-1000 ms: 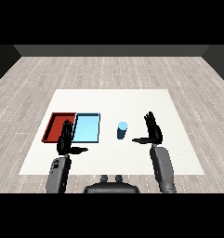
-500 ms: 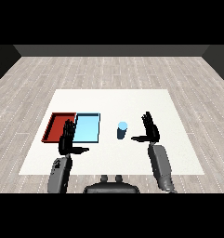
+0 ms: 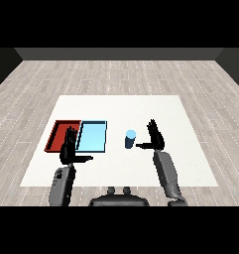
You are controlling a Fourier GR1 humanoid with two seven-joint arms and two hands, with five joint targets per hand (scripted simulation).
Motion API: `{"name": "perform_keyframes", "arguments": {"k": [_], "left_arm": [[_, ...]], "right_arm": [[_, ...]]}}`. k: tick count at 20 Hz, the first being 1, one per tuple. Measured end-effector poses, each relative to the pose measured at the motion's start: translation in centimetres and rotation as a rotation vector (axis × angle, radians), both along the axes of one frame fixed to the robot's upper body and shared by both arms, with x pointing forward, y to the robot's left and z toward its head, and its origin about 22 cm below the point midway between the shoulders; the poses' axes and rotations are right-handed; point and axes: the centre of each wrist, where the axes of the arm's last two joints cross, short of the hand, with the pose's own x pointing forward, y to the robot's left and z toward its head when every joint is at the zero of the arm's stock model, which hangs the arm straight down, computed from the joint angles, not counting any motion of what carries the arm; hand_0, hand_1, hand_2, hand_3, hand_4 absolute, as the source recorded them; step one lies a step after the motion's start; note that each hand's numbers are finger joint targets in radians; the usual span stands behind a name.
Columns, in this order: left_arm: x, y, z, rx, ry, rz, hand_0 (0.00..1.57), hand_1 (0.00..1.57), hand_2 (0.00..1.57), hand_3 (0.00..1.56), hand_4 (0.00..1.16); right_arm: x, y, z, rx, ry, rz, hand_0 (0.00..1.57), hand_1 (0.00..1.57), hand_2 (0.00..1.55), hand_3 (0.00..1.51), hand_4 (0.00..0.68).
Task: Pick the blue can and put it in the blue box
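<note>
1. The can (image 3: 130,139) stands upright on the white table (image 3: 141,106), just right of the blue tray (image 3: 92,136) and apart from it. The red tray (image 3: 64,135) lies to the left of the blue one, the two touching along their long edges.

2. The right hand (image 3: 155,139) is spread wide, fingers straight and pointing up, thumb stuck out toward the can. It holds nothing; there is a gap between thumb and can.

3. The left hand (image 3: 69,150) is likewise flat and wide, holding nothing, hovering at the near edge where the two trays meet.

4. To my eye the step in hand is the reach: the right hand is lined up beside the can but not round it.

5. To do it well, I'd bring the palm in sideways until the can sits in the crook between thumb and fingers, then curl round it. Closing too soon would likely knock the can over toward the tray.

6. Take it around the middle of its body; a hold near the top looks likelier to tip it.

7. Lift straight up before carrying it left, so the bottom clears the blue tray's rim.

8. The left hand sits close to the tray's near corner; I'd keep it out of the way of the carry.

9. Set the can down inside the blue tray, not on the shared edge with the red one.
</note>
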Motion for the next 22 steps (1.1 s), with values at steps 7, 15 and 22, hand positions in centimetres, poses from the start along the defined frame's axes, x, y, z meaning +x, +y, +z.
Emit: {"name": "perform_keyframes", "arguments": {"k": [7, 15, 22], "left_arm": [[0.0, 0.2, -0.6, -0.018, -0.006, -0.004, 0.00, 0.00, 0.00, 0.00, 0.00], [0.4, 0.5, -0.7, -0.014, -0.006, 0.009, 0.00, 0.00, 0.00, 0.00, 0.00], [0.0, 0.7, -0.1, -0.016, -0.016, 0.015, 0.00, 0.00, 0.00, 0.00, 0.00]], "right_arm": [[-0.1, 0.7, -1.4, 0.014, 0.050, -0.003, 0.00, 0.00, 0.00, 0.00, 0.000], [0.3, 1.7, -3.0, 0.029, 0.084, 0.008, 0.00, 0.00, 0.00, 0.00, 0.000], [1.2, 2.6, -3.9, 0.033, 0.096, 0.027, 0.00, 0.00, 0.00, 0.00, 0.000]]}}
